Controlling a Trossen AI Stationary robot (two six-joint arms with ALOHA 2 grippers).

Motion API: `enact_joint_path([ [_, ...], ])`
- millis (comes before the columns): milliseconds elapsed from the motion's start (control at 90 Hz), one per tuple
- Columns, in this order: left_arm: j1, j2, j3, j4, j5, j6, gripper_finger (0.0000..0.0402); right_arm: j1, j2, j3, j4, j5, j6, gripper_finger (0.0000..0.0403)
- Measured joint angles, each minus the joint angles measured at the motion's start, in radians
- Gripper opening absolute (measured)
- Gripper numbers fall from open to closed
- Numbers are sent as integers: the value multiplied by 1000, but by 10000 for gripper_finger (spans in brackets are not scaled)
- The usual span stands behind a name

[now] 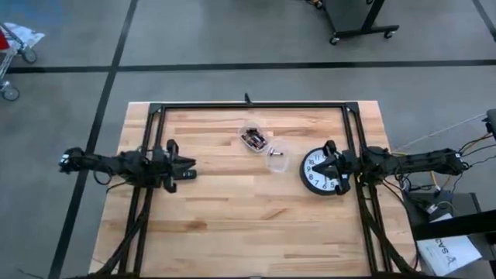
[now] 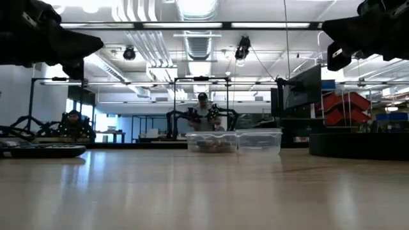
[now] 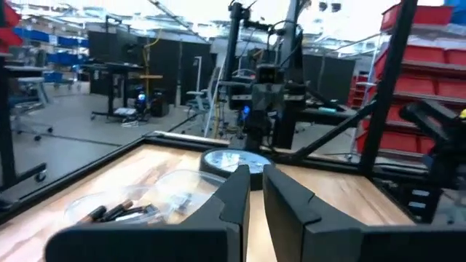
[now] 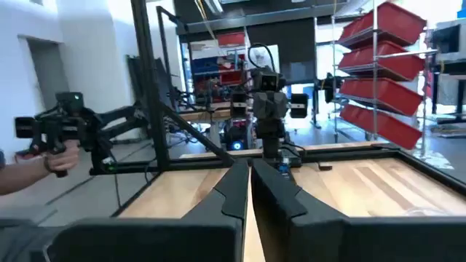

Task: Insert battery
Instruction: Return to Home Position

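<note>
This end of the desk (image 1: 232,229) is plain wood; past it the two arms face each other, both lifted off the surface. The left claw (image 3: 255,175) hangs with its fingers a narrow slit apart and nothing between them; the black remote (image 2: 41,151) lies flat on the desk just below its tip, so that arm is much the nearer to it. The right claw (image 4: 246,166) has its fingers pressed together, empty, poised over the edge of the wall clock (image 1: 315,169), which lies face up. Neither claw touches anything, so I judge each arm can draw straight back toward its own side without dragging remote or clock; the only care is to go up or back, not down. Farther off, between the claws, sits a clear tub (image 1: 260,131) of loose batteries (image 1: 252,140), with a second clear tub (image 1: 277,161) just beside it; beyond the desk a person (image 2: 202,105) is at another rig.
</note>
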Motion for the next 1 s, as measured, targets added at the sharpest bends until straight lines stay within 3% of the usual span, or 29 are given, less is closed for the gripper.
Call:
enact_joint_path([
  [189, 1, -48, 0, -63, -21, 0, 21, 0, -59, 0, -50, 4, -9, 2],
  [478, 2, -48, -1, -101, -24, -44, 21, 0, -295, 0, -270, 36, -52, 2],
  [1000, 8, -46, -1, -84, 9, -37, 21, 0, -277, -1, -367, 78, 42, 2],
])
